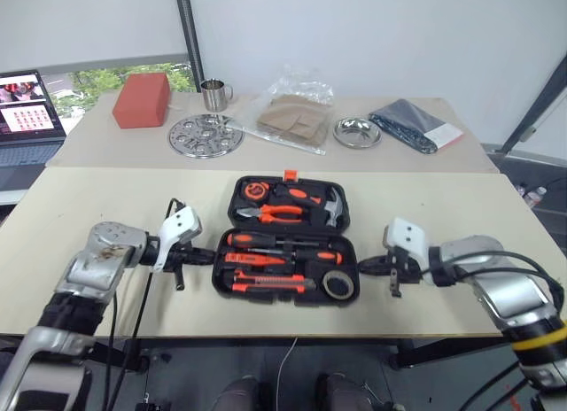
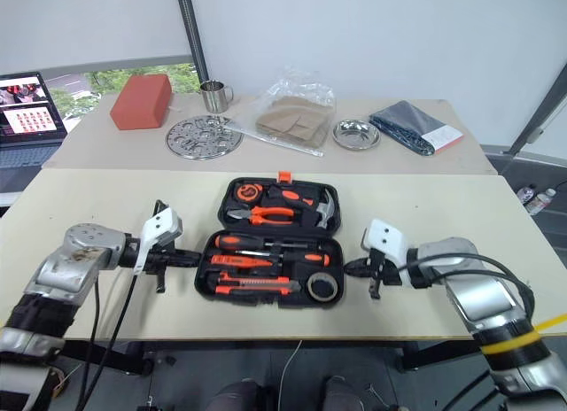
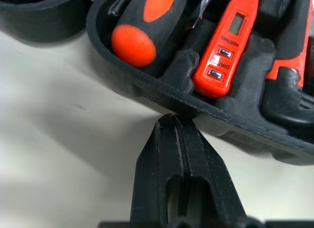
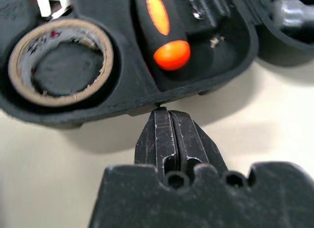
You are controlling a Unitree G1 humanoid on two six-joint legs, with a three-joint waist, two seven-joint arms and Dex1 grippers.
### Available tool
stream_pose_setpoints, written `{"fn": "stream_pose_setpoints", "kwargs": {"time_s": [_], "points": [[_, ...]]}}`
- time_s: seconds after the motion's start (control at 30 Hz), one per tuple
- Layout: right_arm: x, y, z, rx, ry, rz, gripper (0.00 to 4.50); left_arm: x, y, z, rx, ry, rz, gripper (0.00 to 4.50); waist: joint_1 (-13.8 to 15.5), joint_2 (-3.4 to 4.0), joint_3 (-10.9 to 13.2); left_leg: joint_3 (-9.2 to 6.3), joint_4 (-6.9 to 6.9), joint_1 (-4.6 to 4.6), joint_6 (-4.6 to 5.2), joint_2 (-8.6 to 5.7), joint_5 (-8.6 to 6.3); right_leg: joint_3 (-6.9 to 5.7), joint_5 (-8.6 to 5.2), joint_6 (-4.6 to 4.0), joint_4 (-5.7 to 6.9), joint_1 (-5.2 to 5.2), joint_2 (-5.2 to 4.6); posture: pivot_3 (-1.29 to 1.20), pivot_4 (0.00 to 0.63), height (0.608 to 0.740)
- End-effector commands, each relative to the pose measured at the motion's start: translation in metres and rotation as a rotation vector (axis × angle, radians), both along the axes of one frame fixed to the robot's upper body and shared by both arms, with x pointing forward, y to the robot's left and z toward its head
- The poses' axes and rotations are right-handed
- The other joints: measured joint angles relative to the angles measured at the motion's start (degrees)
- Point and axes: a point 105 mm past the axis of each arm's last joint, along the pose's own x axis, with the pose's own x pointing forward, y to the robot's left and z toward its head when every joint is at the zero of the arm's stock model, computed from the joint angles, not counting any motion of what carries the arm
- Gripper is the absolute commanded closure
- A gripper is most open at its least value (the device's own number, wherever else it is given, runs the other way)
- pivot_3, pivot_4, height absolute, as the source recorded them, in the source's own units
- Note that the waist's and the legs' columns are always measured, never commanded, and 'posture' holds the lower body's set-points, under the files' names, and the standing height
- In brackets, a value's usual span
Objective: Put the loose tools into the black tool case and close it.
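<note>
Tools (image 1: 275, 260) all sit in recesses of open black tool case (image 1: 285, 243) mid-counter (image 1: 106, 198); left hand (image 1: 202, 252) and right hand (image 1: 368, 267), both shut and empty, flank its near half; closing remains.

The laptop (image 1: 27, 114) is cut off by the picture's edge, its screen too small to read. In the right wrist view, the tool case (image 4: 122, 98) runs past the frame.
</note>
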Motion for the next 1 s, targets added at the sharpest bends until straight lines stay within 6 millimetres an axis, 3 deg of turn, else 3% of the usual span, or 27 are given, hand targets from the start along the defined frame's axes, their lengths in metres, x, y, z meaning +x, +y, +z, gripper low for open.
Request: {"fn": "stream_pose_setpoints", "kwargs": {"time_s": [0.03,0.17,0.3,0.33,0.4,0.43,0.57,0.73,0.87,1.0], "points": [[-0.022,0.019,0.009,0.057,-0.016,0.096,4.5,-0.02,-0.01,0.002,-0.033,0.021,-0.092,4.47,0.03,0.0,0.0,-0.02,-0.02,0.01,-0.22,0.02,-0.12,0.0,-0.02,-0.02,0.01,-0.01,-0.01,0.0,0.15,0.734],[-0.024,0.011,-0.001,0.025,-0.025,0.028,4.5,-0.036,-0.008,-0.004,-0.008,0.036,-0.113,4.47,0.06,0.01,0.0,-0.03,-0.01,0.17,-0.41,0.03,-0.22,0.03,-0.03,-0.02,0.05,0.11,-0.16,0.0,0.15,0.734],[-0.011,-0.013,-0.003,0.003,-0.037,-0.155,4.5,-0.025,0.01,-0.01,0.045,-0.006,0.019,4.47,0.24,0.02,0.01,-0.03,-0.01,0.27,-0.5,0.04,-0.27,0.11,-0.03,-0.02,0.04,0.16,-0.26,0.0,0.15,0.734],[-0.011,-0.02,-0.001,0.008,-0.027,-0.193,4.04,-0.02,0.019,-0.01,0.057,-0.007,0.072,4.08,0.37,0.05,0.03,-0.02,-0.01,0.27,-0.5,0.03,-0.27,0.11,-0.03,-0.02,0.05,0.16,-0.28,0.0,0.15,0.734],[-0.008,-0.034,0.006,0.021,-0.007,-0.273,3.67,-0.013,0.037,-0.009,0.055,0.019,0.173,3.72,0.75,0.07,0.03,-0.02,-0.01,0.27,-0.5,0.03,-0.27,0.12,-0.02,-0.03,0.07,0.16,-0.28,0.0,0.15,0.734],[-0.005,-0.039,0.011,0.042,0.004,-0.326,3.21,-0.01,0.045,-0.006,0.033,0.044,0.226,3.28,0.88,0.07,0.03,-0.02,-0.01,0.28,-0.51,0.04,-0.27,0.11,-0.01,-0.05,0.08,0.16,-0.27,0.0,0.15,0.734],[0.017,-0.044,0.038,0.192,0.064,-0.486,1.88,0.02,0.057,0.02,-0.151,0.157,0.455,1.9,0.98,0.04,0.07,-0.01,-0.01,0.29,-0.76,0.25,-0.12,0.1,0.02,-0.03,0.11,0.08,-0.2,0.0,0.15,0.734],[0.043,-0.029,0.046,0.311,0.155,-0.585,0.27,0.048,0.033,0.04,-0.273,0.316,0.592,0.05,1.43,-0.03,0.08,-0.1,0.0,0.21,-0.81,0.23,0.15,0.09,0.17,-0.11,0.33,0.04,-0.11,0.0,0.15,0.734],[0.062,-0.012,0.041,0.362,0.209,-0.626,0.27,0.062,0.004,0.047,-0.339,0.387,0.607,0.05,1.32,-0.04,0.06,-0.07,0.2,-0.15,-0.07,-0.04,0.47,0.13,0.25,-0.28,0.9,-0.24,-0.01,0.0,0.15,0.734],[0.079,0.001,0.037,0.378,0.219,-0.674,0.27,0.071,-0.015,0.039,-0.31,0.37,0.599,0.05,0.66,-0.05,0.06,-0.03,0.16,-0.53,-0.04,-0.15,0.48,0.14,0.25,-0.26,0.87,-0.6,0.08,0.0,0.15,0.734]]}}
